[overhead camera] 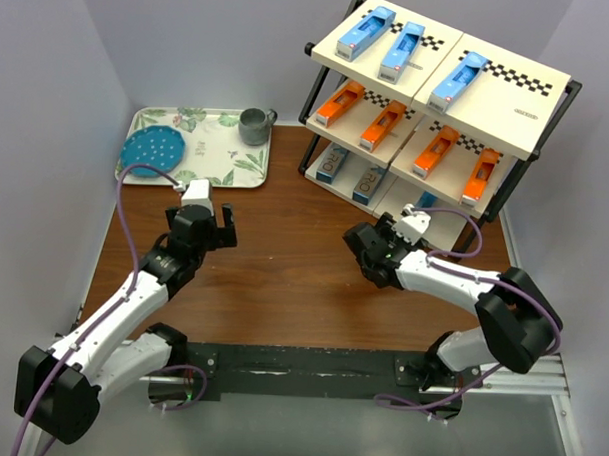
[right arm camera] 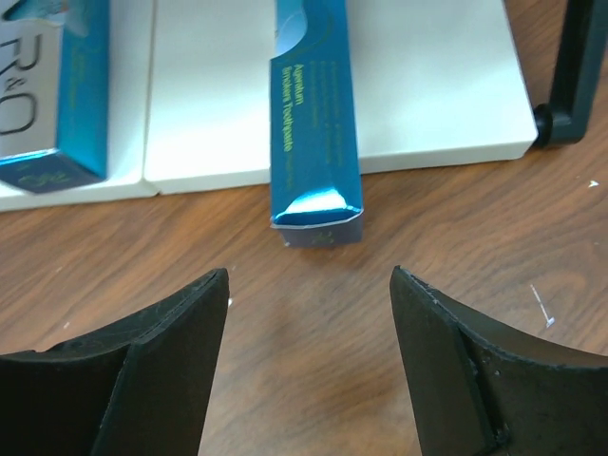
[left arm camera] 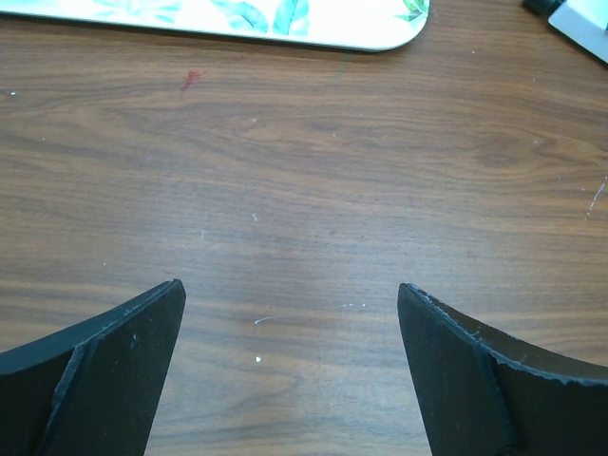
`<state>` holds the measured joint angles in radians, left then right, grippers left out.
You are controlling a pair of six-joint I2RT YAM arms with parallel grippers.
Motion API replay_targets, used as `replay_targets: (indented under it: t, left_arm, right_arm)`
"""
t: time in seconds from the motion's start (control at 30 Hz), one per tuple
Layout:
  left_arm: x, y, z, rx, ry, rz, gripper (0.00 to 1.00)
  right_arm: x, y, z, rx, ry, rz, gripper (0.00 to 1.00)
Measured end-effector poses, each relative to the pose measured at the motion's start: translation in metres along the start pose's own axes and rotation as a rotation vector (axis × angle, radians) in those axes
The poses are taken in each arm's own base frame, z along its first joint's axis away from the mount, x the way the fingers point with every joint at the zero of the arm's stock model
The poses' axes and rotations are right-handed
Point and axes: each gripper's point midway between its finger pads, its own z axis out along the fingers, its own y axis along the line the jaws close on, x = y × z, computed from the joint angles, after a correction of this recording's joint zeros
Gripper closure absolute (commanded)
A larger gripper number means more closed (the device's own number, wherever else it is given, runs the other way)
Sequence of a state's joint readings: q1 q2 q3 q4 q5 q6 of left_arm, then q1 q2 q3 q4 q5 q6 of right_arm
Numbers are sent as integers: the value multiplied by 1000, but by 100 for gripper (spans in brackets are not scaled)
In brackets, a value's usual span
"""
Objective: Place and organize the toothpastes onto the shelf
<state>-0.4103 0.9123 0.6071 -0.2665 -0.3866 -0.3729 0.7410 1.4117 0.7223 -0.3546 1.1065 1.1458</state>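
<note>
The shelf (overhead camera: 533,124) stands at the back right. Three light blue toothpastes (overhead camera: 401,46) lie on its top tier and several orange ones (overhead camera: 383,124) on the middle tier. Two grey-and-teal boxes (overhead camera: 332,167) lie on the bottom board. A third teal box (right arm camera: 313,123) lies there too, its near end sticking past the board's edge (right arm camera: 427,157) over the table. My right gripper (right arm camera: 309,275) is open and empty just in front of that box; it also shows in the top view (overhead camera: 392,234). My left gripper (left arm camera: 290,287) is open and empty over bare wood, left of centre (overhead camera: 200,212).
A leaf-patterned tray (overhead camera: 221,170) at the back left holds a blue plate (overhead camera: 152,151) and a grey mug (overhead camera: 256,126); its near edge shows in the left wrist view (left arm camera: 285,19). The shelf's black leg (right arm camera: 579,76) stands right of the teal box. Grey walls enclose the table.
</note>
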Motion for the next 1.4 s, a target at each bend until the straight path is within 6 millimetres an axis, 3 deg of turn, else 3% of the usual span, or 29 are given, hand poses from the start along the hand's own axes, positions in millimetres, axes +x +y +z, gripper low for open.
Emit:
replay_targets:
  t: [0.33,0.57,0.7,0.87,1.4]
  left_arm:
    - [0,-2,-1,3,-2,5,0]
    - [0,-2,-1,3,-1,6,0]
    - [0,-2,-1,3,-1,6,0]
    - [1,-2,-1,4,-1,7,0]
    - [3,-5,-1,12,5,15,0]
  right_arm:
    - [-8,-8,28,49,-32,2,29]
    - [-9,-3,40,23,-28,35,46]
    - [1,-6,40,5,-4,59,61]
    - [4,-15,36,-18,14,149,68]
    - [3,-28,26,-244,83,573,74]
